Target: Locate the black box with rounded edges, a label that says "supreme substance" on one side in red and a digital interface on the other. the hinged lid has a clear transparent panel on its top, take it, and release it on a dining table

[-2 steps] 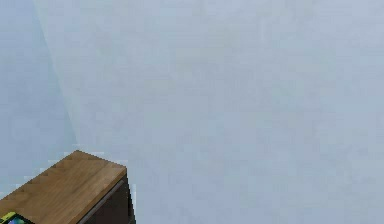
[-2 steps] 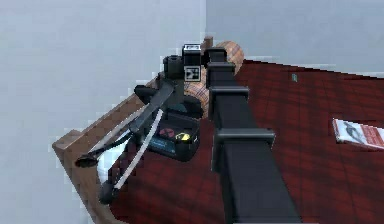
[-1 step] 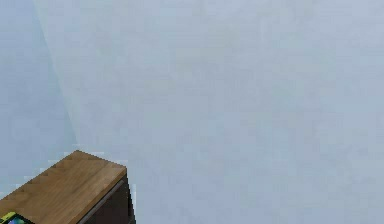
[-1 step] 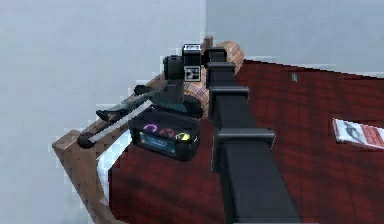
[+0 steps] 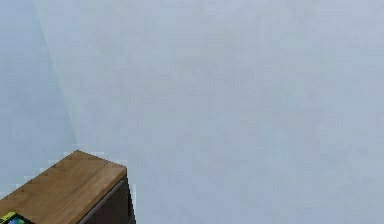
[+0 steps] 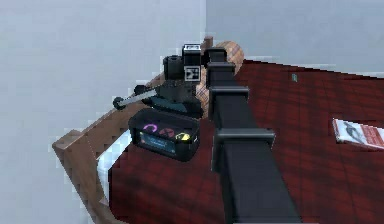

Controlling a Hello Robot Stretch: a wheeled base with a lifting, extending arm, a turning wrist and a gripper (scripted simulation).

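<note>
- Two thin fingers (image 6: 124, 101) on the gripper (image 6: 130, 96) point toward the arm side view's left. Jaw state can't be told from these frames. Whether it holds anything can't be told either, since the black box (image 6: 165, 134) lies on a surface right by it.
- The black box is just below the gripper's dark body, lying on the bed (image 6: 300, 100) near the bed's edge at the view's left. Contact between fingers and box can't be resolved.
- Box details: rounded edges, dark glossy shell. The face toward the camera has a lit panel with purple and yellow blobs. The label and lid are too small to make out, and any contents can't be read.
- Two white marker squares (image 6: 190, 60) with black marks sit just right of the gripper body.
- The arm (image 6: 240, 150) is a dark square bar in stepped segments. It rises from the bottom edge and hides a strip of the bed behind it.
- Bed: dark red plaid cover (image 6: 160, 190), a fabric look. A white band (image 6: 112, 150) runs along the side below the box. The brown wooden frame (image 6: 72, 143) has a square corner and is cut off at the bottom.
- A flat magazine-like sheet (image 6: 357, 130) lies on the cover at the view's right, well apart from the box. Its print is unreadable.
- Forward view: a pale plain wall (image 5: 250, 90). A brown wooden top (image 5: 70, 185) with visible grain sits at bottom left, cut by the edge.
- A yellow-green and black scrap (image 5: 10, 217) lies on that top at the corner. It is too cut off to identify.
</note>
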